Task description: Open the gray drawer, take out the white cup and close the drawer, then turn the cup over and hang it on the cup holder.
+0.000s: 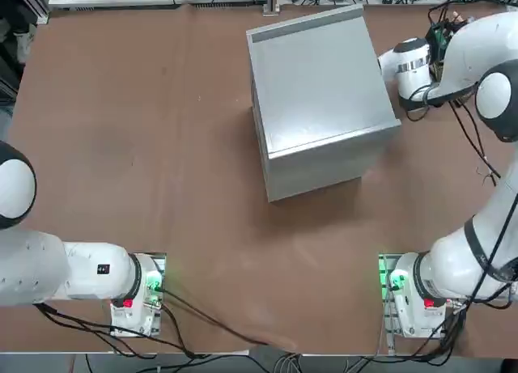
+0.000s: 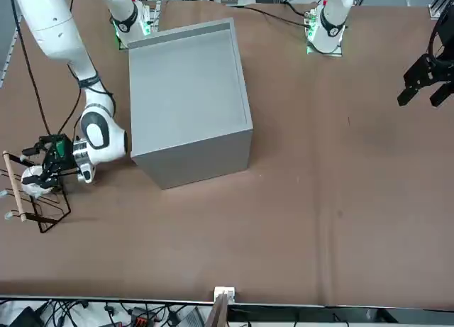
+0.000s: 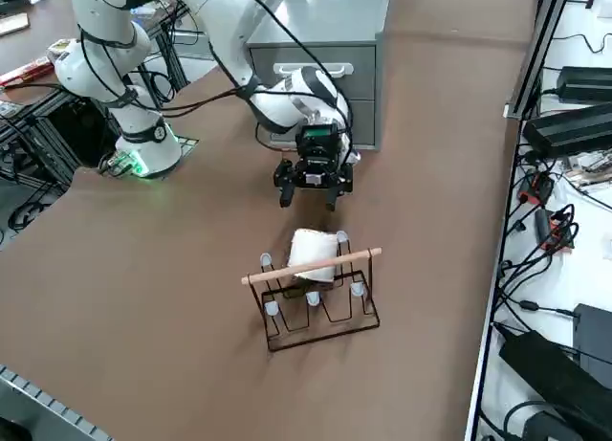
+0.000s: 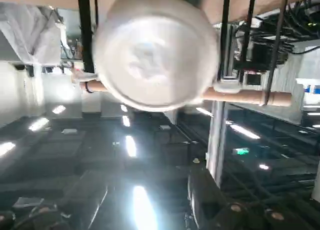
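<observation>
The white cup (image 3: 314,253) hangs upside down on the cup holder (image 3: 320,312), a dark wire rack with a wooden bar, at the table's right side. My right gripper (image 3: 308,200) is just short of the cup on the cabinet side, open, touching nothing. In the wrist view the cup's round bottom (image 4: 155,50) fills the space ahead of the spread fingers (image 4: 210,200). The front view shows the gripper (image 2: 41,162) beside the cup (image 2: 32,176) on the rack (image 2: 42,213). The gray drawer cabinet (image 1: 320,90) stands mid-table with its drawer fronts (image 3: 316,68) flush and closed.
The cabinet (image 2: 188,93) stands close behind my right arm's wrist. Cables and power supplies (image 3: 574,125) lie beyond the table's right edge. Bare brown tabletop (image 1: 146,146) stretches to the cabinet's left and in front of it.
</observation>
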`<state>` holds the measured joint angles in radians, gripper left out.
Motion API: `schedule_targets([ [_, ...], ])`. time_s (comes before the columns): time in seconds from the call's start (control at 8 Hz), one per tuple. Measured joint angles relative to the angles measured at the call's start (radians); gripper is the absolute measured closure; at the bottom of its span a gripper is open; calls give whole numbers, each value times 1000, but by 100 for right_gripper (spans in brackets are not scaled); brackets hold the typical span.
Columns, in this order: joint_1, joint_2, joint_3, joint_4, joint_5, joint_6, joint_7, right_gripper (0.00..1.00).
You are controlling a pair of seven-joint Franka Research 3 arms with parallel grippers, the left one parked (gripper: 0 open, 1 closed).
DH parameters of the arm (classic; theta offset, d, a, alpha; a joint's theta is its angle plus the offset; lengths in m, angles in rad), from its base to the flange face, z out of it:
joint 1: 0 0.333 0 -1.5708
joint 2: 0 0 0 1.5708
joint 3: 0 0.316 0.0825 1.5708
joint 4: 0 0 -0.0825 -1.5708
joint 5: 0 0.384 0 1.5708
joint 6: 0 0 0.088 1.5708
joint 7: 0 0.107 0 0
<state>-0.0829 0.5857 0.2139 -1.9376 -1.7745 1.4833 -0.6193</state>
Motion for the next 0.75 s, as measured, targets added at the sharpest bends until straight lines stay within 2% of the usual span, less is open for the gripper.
schedule_targets([
  [0.25,-1,-80,12,91,233,55,-43,0],
  [0.5,-27,-247,12,130,525,142,-120,0],
  [0.75,-56,-415,11,131,807,155,-166,0],
])
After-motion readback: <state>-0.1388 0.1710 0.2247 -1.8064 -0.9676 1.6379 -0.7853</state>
